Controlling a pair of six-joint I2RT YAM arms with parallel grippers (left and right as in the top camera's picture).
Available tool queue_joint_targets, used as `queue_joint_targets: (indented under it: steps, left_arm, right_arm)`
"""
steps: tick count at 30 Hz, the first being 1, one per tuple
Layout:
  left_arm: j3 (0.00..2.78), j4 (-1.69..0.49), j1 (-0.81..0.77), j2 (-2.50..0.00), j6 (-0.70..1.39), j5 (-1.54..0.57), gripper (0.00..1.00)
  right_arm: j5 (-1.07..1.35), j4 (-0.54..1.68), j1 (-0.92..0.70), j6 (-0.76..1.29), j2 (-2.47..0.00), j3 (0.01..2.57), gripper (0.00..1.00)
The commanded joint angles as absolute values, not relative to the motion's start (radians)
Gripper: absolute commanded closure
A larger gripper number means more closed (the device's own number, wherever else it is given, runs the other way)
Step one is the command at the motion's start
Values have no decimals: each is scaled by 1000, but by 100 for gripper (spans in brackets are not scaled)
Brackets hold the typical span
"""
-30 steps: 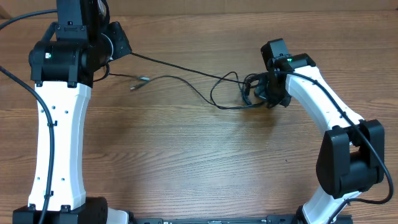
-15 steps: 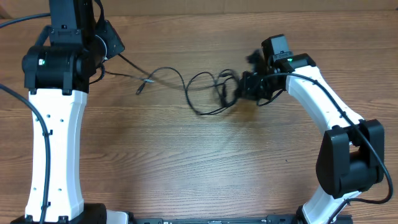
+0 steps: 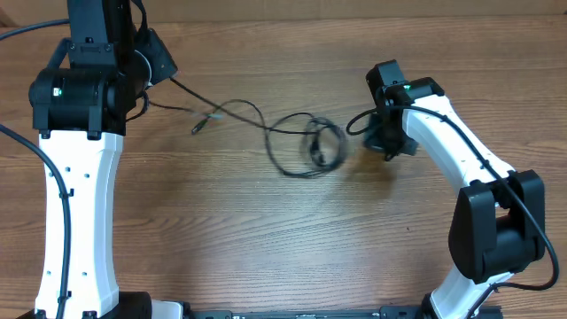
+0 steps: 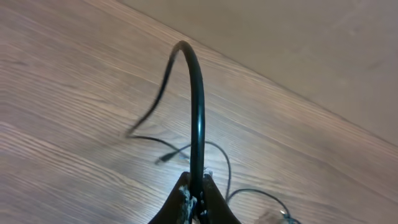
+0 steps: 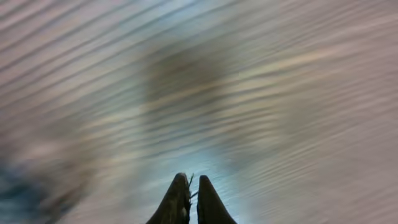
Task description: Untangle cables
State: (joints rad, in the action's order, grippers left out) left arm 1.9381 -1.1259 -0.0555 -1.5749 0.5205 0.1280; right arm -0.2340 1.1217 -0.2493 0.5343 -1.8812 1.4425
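The cables are thin black cords. One cord [image 4: 198,93] arches up out of my left gripper [image 4: 196,177], which is shut on it at the table's far left [image 3: 162,64]. From there it runs right to a loose loop with a small bunch [image 3: 320,146] near the table's middle. A small grey plug end [image 3: 199,124] lies by the left arm, also seen as a plug end [image 4: 163,160] beyond the jaws. My right gripper [image 3: 387,142] hovers right of the loop, apart from it. Its view is blurred; the right gripper [image 5: 193,180] is shut with no cord between the fingers.
The wooden table [image 3: 266,239] carries only the cords. The white left arm [image 3: 84,195] runs down the left side and the right arm [image 3: 469,168] down the right. The table's far edge [image 3: 354,16] lies just behind the left gripper.
The looped bundle, beside the right gripper a second ago, now lies left of it and apart. The right gripper swung left, then back right. The left arm shifted slightly left.
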Motion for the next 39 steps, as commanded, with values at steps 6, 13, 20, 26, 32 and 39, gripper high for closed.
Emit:
queue_joint_targets:
  steps: [6,13,20,26,32,39]
  left_arm:
    - [1955,-1064,-19,-1497,501,156,96]
    - [1954,-1128,-47,-1509,400,-200,96]
    - [1953,-1284,-53,-1556,400,-97,53]
    - [1953,-1279,-55,-1607,400,-81,22]
    - [1953,-1274,-109,-1695,345,-202,32]
    - [1953,-1230,-248,-1840,129,-222,24]
  right_arm:
    - [-336,1092,-200,684,-1879,1440,96]
    - [522,944,-226,92,-1879,1440,57]
    - [465,932,-260,78,-1879,1440,51]
    - [464,933,-261,78,-1879,1440,50]
    - [464,940,-261,78,-1879,1440,51]
    - [464,944,-261,78,-1879,1440,50]
